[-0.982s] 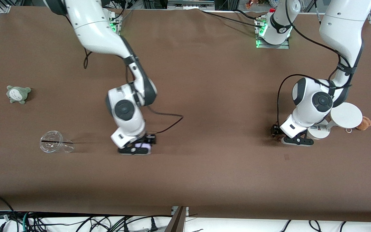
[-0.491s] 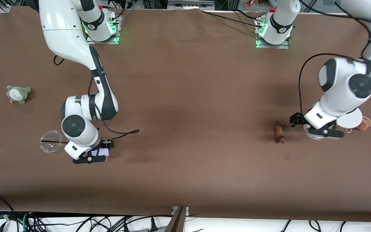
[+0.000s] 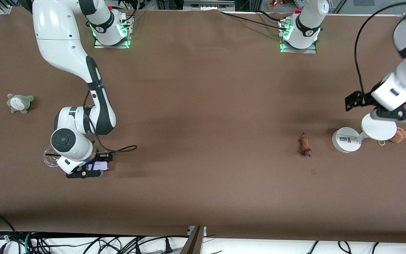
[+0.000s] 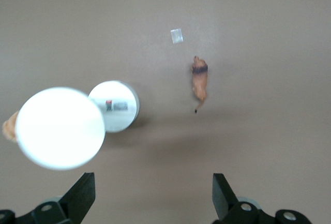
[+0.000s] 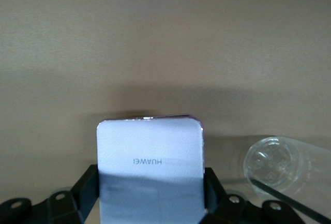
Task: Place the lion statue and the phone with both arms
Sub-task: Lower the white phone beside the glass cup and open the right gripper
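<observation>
The lion statue (image 3: 305, 146) lies on the brown table, free of both grippers; it also shows in the left wrist view (image 4: 199, 80). My left gripper (image 3: 398, 115) is open and empty, up in the air over the white stand; its fingers (image 4: 81, 199) are spread wide. My right gripper (image 3: 89, 171) is shut on the phone (image 3: 98, 165) and holds it low over the table beside a clear cup. In the right wrist view the phone (image 5: 150, 154) sits between the fingers (image 5: 88, 188), its pale lettered face toward that camera.
A white round-based stand (image 3: 345, 140) and an orange-brown plush (image 3: 399, 135) sit at the left arm's end. A clear plastic cup (image 3: 50, 158) lies by the right gripper, also in the right wrist view (image 5: 279, 166). A grey-green plush (image 3: 19, 103) lies at the right arm's end.
My left gripper let go of the lion, rose and moved off over the white stand. My right gripper carried the phone toward the right arm's end, up to the clear cup.
</observation>
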